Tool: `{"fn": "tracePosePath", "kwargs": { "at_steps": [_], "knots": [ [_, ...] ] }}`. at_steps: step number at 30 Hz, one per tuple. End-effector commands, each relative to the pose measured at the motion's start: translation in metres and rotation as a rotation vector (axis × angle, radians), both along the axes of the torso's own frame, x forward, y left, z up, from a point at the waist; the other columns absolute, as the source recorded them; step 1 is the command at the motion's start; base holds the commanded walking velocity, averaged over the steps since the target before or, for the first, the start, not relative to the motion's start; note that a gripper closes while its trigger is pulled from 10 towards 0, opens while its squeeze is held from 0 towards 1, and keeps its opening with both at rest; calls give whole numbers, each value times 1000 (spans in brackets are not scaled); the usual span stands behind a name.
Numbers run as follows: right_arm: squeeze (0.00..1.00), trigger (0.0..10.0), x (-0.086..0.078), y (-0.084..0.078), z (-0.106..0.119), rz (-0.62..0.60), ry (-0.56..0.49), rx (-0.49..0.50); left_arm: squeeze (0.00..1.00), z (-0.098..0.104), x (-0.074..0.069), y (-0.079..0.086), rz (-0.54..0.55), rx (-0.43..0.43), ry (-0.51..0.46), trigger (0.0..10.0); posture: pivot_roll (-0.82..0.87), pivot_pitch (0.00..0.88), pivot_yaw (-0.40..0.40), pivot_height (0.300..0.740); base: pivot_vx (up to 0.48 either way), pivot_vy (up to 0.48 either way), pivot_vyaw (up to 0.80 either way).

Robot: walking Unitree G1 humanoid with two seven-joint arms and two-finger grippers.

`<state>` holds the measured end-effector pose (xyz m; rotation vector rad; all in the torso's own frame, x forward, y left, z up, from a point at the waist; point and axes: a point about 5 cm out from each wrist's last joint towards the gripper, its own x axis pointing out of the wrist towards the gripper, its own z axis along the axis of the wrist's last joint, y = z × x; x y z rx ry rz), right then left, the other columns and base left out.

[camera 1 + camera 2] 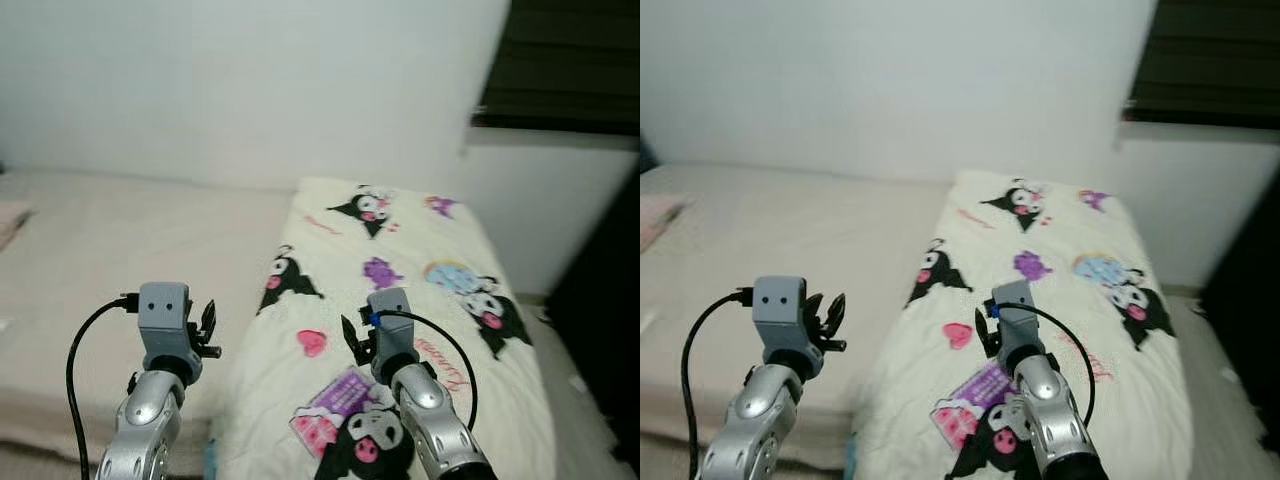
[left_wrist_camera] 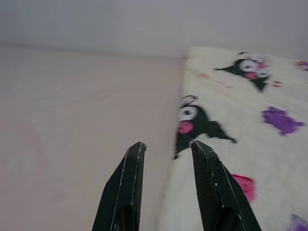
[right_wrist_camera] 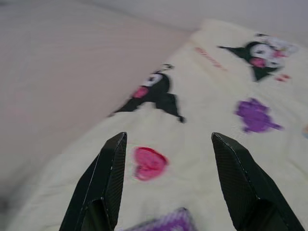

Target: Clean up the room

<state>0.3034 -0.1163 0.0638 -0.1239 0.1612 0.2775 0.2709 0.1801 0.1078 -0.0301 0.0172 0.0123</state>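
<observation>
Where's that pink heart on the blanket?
The pink heart is printed on the cartoon blanket, just left of the right gripper, near the blanket's edge beside the beige mattress.

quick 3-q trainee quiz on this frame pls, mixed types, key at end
1. True or false: the right gripper holds the patterned blanket.
2. Multiple choice: the pink heart print lies A) between the right gripper's fingers as its wrist view shows it, B) on the bare beige mattress, C) on the wall.
3. Fill in: the left gripper hovers over the blanket's ____, where it meets the mattress.

Key
1. False: its fingers are spread apart above the blanket, holding nothing.
2. A
3. edge
</observation>
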Motion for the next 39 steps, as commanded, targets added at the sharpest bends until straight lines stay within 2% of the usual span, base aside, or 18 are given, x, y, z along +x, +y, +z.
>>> {"fn": "tracePosePath", "kwargs": {
  "at_steps": [1,13,17,21,39],
  "knots": [
    [0,10000,1,0,2,3,-11,2,0,3,-1,1,10,-5,-9,10000,177,12,-69,740,0,0,800],
    [0,10000,2,3,3,17,-14,14,0,5,-4,1,10,-1,-16,10000,183,26,-74,740,0,0,800],
    [0,10000,3,4,4,20,-16,16,0,8,-4,1,1,18,-23,10000,188,29,-75,740,0,-386,800],
    [0,10000,3,4,4,21,-16,18,0,7,-4,2,18,-36,-23,10000,188,28,-74,740,0,-334,800],
    [0,10000,7,7,6,38,-21,24,0,5,-6,5,31,-10,14,10000,196,28,-86,740,0,0,800]
  ]
}}
